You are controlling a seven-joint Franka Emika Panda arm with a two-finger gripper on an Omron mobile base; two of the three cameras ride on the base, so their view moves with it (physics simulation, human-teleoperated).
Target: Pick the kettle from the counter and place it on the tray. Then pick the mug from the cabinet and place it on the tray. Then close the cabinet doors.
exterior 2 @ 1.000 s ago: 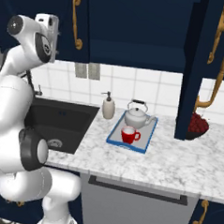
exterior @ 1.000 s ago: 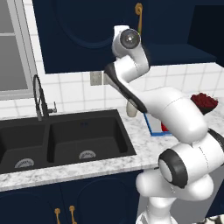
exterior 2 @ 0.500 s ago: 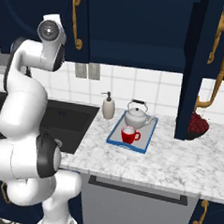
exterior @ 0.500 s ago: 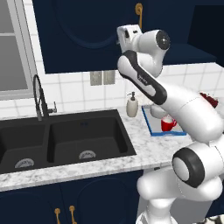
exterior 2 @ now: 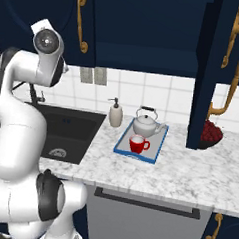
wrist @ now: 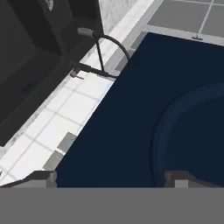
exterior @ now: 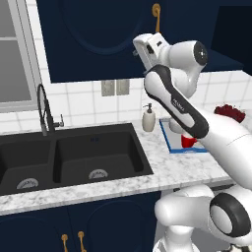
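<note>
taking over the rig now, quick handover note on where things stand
Pincer: open, empty, raised in front of the left cabinet door, facing its navy panel.
Kettle and red mug: both on the blue tray, on the counter right of the sink.
Done: kettle and mug placed.
Left: close the cabinet doors. The right door stands open, swung out over the counter; whether the left door is fully shut, I cannot tell.
</note>
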